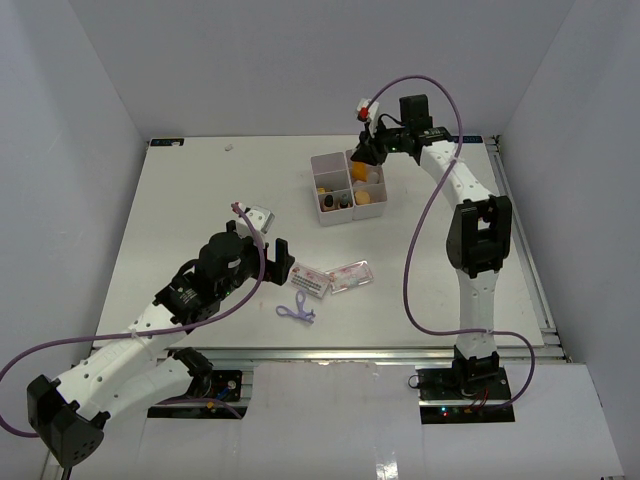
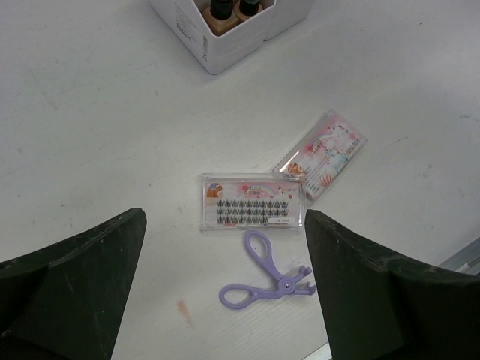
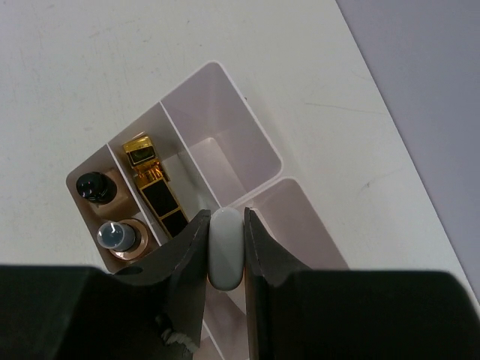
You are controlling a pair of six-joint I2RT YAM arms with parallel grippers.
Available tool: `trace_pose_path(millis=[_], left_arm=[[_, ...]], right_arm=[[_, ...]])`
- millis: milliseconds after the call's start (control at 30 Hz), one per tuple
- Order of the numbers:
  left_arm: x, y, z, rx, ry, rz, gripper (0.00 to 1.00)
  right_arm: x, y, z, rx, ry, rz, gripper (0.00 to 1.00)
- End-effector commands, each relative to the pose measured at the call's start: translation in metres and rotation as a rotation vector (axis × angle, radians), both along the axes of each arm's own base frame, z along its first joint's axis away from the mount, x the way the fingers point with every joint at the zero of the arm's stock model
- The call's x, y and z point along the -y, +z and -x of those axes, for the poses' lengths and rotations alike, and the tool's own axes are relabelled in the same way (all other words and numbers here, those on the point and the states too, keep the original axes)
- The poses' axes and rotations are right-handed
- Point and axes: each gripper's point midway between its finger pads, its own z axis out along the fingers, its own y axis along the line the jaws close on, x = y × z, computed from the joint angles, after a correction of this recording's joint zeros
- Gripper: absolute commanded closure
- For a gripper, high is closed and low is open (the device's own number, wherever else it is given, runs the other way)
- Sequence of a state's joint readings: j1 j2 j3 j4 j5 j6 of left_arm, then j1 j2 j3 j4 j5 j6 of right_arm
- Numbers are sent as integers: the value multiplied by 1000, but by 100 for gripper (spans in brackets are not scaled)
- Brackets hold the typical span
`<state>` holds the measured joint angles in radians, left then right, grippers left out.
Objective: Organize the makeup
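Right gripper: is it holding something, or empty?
Holding. The right gripper is shut on the white oval piece, held over the white box.

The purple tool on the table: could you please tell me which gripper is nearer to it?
Left. The left gripper hangs open close beside the purple tool; the right gripper is far off over the white box, holding a white oval piece.

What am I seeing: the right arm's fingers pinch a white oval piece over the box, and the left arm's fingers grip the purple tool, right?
Not quite. The left wrist view shows the left fingers open, with the purple tool lying free on the table. The right fingers do pinch the white oval piece over the box.
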<state>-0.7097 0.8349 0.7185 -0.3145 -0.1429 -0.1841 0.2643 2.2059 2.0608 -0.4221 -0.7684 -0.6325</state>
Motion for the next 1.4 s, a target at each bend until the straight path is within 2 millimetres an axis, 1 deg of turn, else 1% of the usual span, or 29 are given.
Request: trace_pose_path(millis=[0,167,267,300,333,433,467,533,600,667,733,800,867,933,1000,1067,1100,1133,1200,1300,1367], left_arm=[[-3,2,-1,9,13,2,2],[-1,0,-2,4,11,-1,2],[-1,-2,-2,-1,10,-4,2],[-1,-1,-2,1,9,-3,2],[-1,-1,-2,1,9,-1,2],[-1,-1,-2,1,8,-1,2],[-1,-1,-2,1,7,-1,2],[1,-1,-1,0,0,2,2],[3,-2,-1,-5,-10,7,2],[5,-3,0,-12,-20,7,2],[7,-6,0,-22,-30,5,2],[11,-7,1,-29,-47,12,2],[14,-13,2,-49,-61,8,2],[18,-17,3,-72,-83,12,2],[23,-24,3,-101,-97,9,2],[33,-38,6,-165,-144,13,2],[38,-39,8,-188,-158,26,2],[41,-43,9,-216,-164,34,2],[47,-53,12,-280,-166,50,2],[54,-68,19,-413,-123,108,7],[54,-76,26,-490,-84,127,11]], right_arm=[[-6,35,-2,258,74,59,89],[-12,28,9,275,131,81,89],[-12,17,8,240,122,87,88],[-10,12,6,230,109,92,82],[-10,8,5,213,98,92,79],[-7,0,1,178,43,87,74],[-6,-5,3,150,33,84,73],[-2,-7,1,129,-13,73,67],[0,-4,-1,108,-49,54,57],[4,2,-3,88,-80,34,50],[8,14,-2,83,-100,14,44],[11,25,0,72,-122,-4,40],[16,47,9,82,-135,-31,38],[22,56,19,58,-147,-52,37],[29,67,39,38,-139,-77,35],[36,74,78,-12,-93,-105,32],[34,88,101,-11,-34,-135,31],[33,88,123,-41,16,-149,31],[33,79,167,-125,102,-171,31],[39,54,231,-246,182,-191,32],[45,34,262,-265,192,-186,32]])
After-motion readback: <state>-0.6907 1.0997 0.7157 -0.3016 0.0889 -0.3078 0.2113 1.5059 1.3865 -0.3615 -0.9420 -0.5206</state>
